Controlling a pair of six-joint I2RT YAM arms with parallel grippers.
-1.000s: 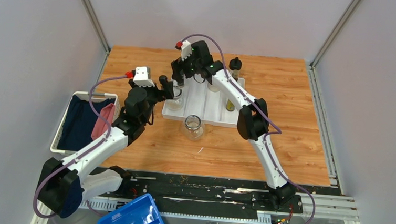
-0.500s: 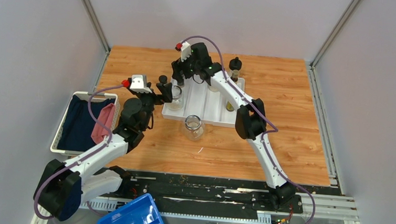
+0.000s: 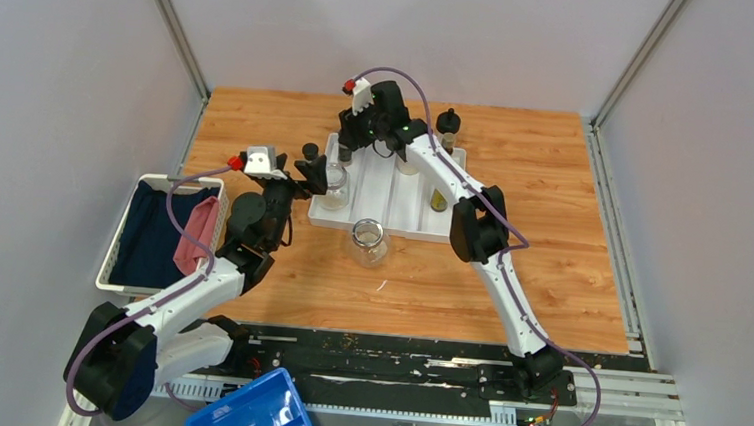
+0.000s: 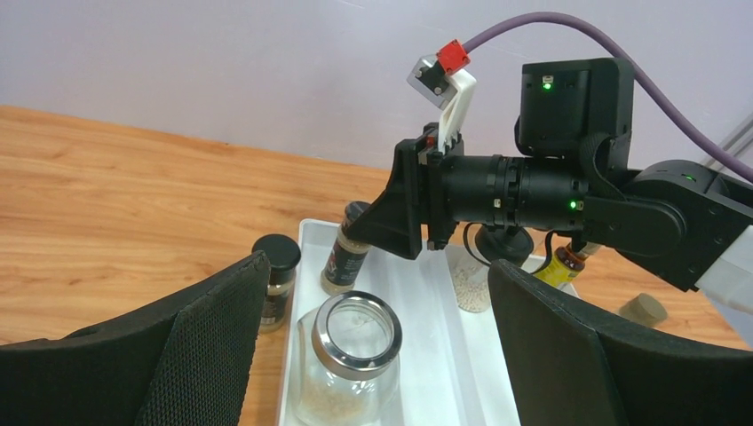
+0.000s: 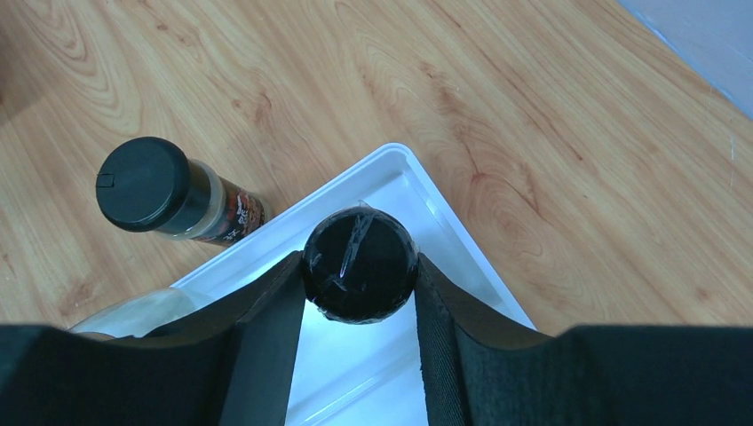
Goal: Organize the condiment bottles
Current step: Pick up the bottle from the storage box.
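Note:
In the right wrist view my right gripper [image 5: 359, 259] is closing on the black cap of a small dark shaker [image 5: 360, 280] standing in the corner of the white divided tray [image 5: 417, 182]. A second shaker [image 5: 169, 191] stands on the wood just outside that corner. My left gripper [image 4: 373, 355] is open, its fingers wide and empty, above and to the left of a clear glass jar [image 4: 348, 359] in the tray's left lane. From above, another glass jar [image 3: 367, 240] stands on the table in front of the tray [image 3: 393, 214]. A slim oil bottle [image 3: 438, 199] stands in the tray, and a black-capped bottle [image 3: 447, 126] behind it.
A white basket [image 3: 121, 225] with dark and pink cloths sits at the table's left edge. A blue bin [image 3: 254, 415] lies below the near edge. A round bottle of white grains [image 4: 471, 284] stands in the tray. A small cork-coloured piece [image 4: 641, 309] lies on the wood.
My right gripper is closing from open onto the shaker's cap. My left arm has only turned slightly, its jaws still open.

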